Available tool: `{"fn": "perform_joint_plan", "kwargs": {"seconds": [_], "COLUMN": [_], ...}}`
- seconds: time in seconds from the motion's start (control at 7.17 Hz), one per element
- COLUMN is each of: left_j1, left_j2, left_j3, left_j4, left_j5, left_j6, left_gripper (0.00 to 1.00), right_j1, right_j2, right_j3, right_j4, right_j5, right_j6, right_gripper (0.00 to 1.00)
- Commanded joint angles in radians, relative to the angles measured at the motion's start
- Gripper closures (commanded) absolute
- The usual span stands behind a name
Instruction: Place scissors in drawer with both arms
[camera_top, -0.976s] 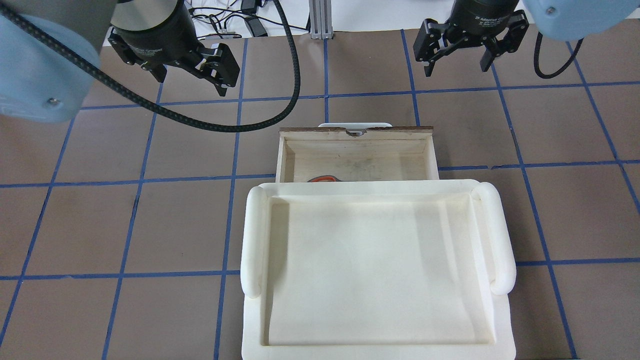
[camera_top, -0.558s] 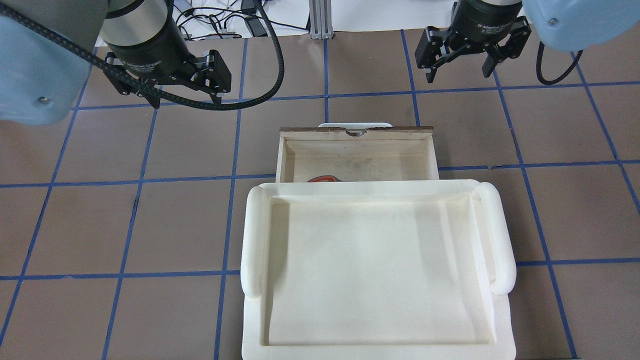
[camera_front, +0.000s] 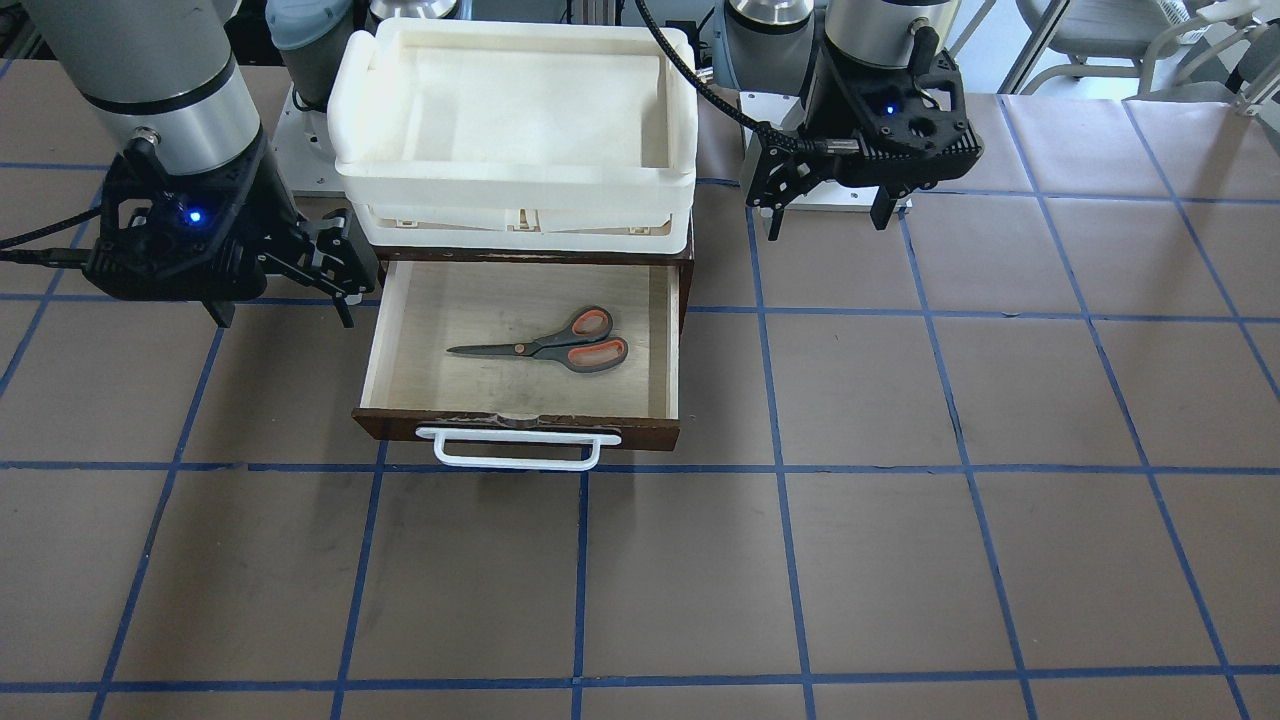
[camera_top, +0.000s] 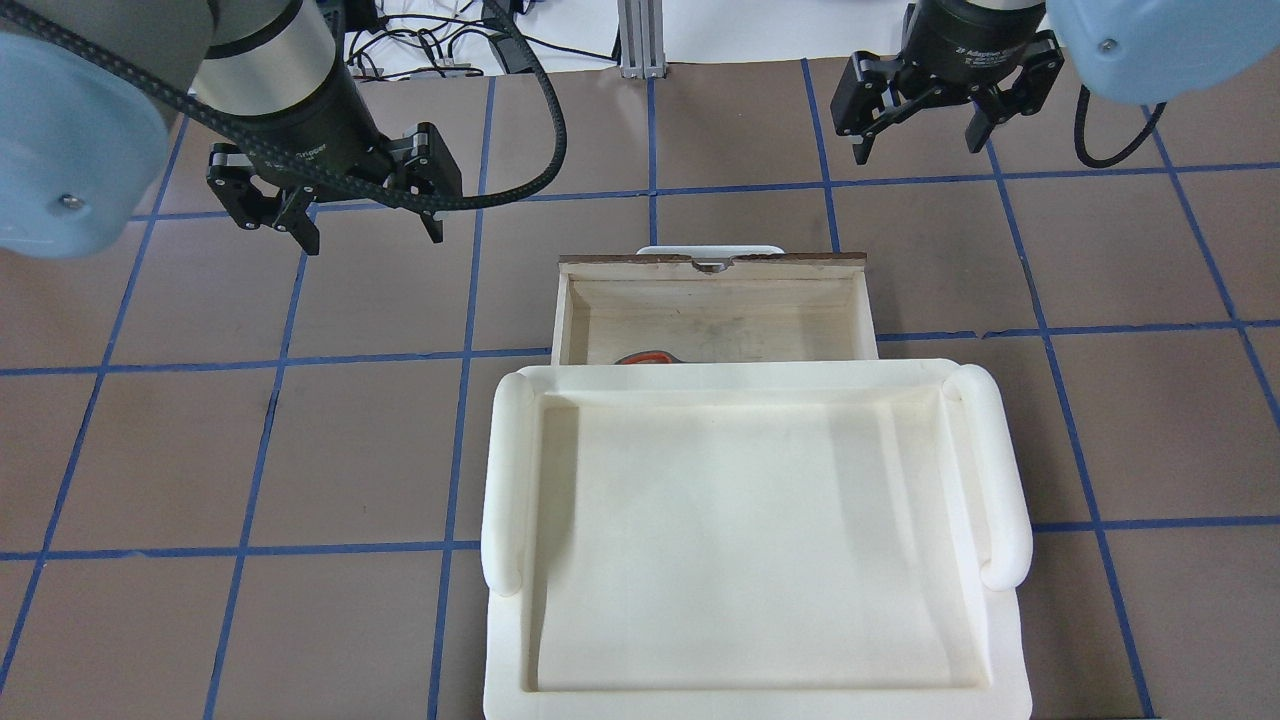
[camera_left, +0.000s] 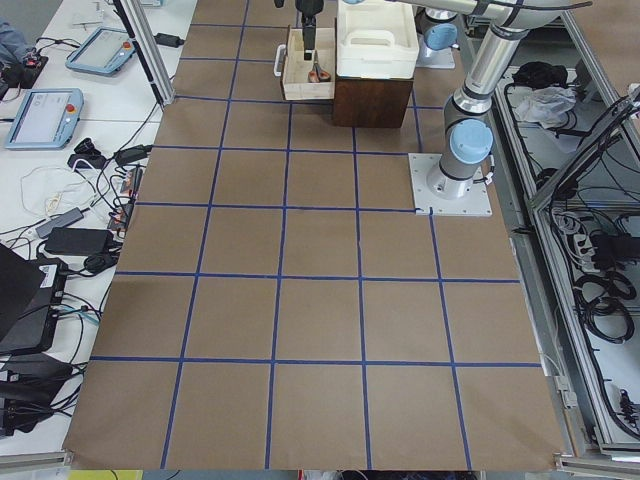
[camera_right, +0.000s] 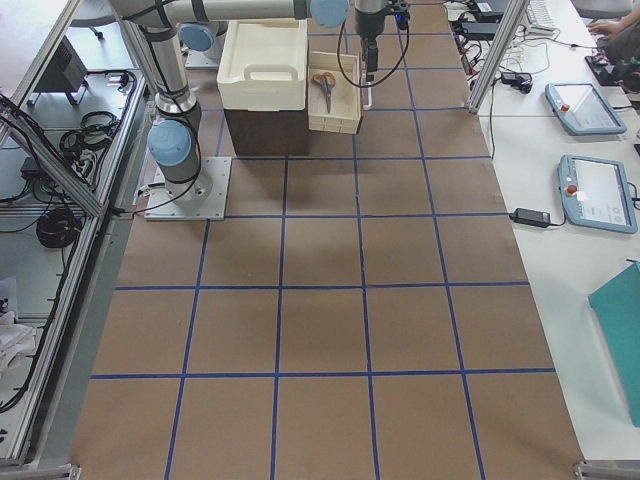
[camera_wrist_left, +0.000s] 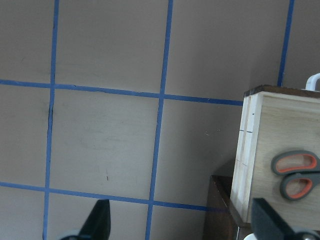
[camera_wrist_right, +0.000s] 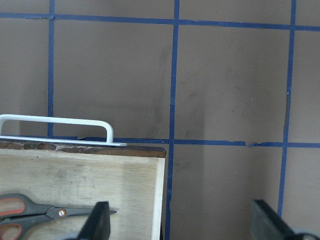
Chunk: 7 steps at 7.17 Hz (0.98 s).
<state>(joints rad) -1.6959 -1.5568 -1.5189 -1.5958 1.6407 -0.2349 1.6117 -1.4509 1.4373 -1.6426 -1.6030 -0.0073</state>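
Note:
The scissors (camera_front: 560, 345) lie flat inside the open drawer (camera_front: 440, 330), handles toward my left arm's side. In the overhead view only an orange sliver of them (camera_top: 645, 357) shows in the drawer (camera_top: 710, 320). They also show in the left wrist view (camera_wrist_left: 295, 172) and the right wrist view (camera_wrist_right: 30, 217). My left gripper (camera_top: 365, 225) is open and empty, above the table beside the drawer; it also shows in the front view (camera_front: 827, 225). My right gripper (camera_top: 920, 148) is open and empty on the other side, and in the front view (camera_front: 285, 318) too.
A white foam tray (camera_top: 750, 530) sits on the dark cabinet above the drawer and hides the drawer's rear part from overhead. The drawer's white bar handle (camera_front: 515, 450) sticks out toward the operators' side. Brown table with blue tape grid all around.
My left gripper has moved back toward the robot, alongside the drawer, and turned. My right gripper has barely moved. Both stay open; the scissors lie still.

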Motion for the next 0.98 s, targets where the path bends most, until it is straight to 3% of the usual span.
{"fn": "perform_joint_plan", "kwargs": {"seconds": [0.0, 0.84], "left_j1": [0.001, 0.002], "left_j2": [0.001, 0.009], "left_j3": [-0.003, -0.003], "left_j4": [-0.004, -0.023], "left_j5": [0.004, 0.002], "left_j6": [-0.001, 0.012], "left_gripper": [0.00, 0.00], "right_j1": [0.001, 0.001], "right_j2": [0.001, 0.001], "right_j3": [0.002, 0.002], "right_j4": [0.000, 0.000], "right_j5": [-0.003, -0.003], "right_j6": [0.001, 0.001], "right_gripper": [0.00, 0.00]}}
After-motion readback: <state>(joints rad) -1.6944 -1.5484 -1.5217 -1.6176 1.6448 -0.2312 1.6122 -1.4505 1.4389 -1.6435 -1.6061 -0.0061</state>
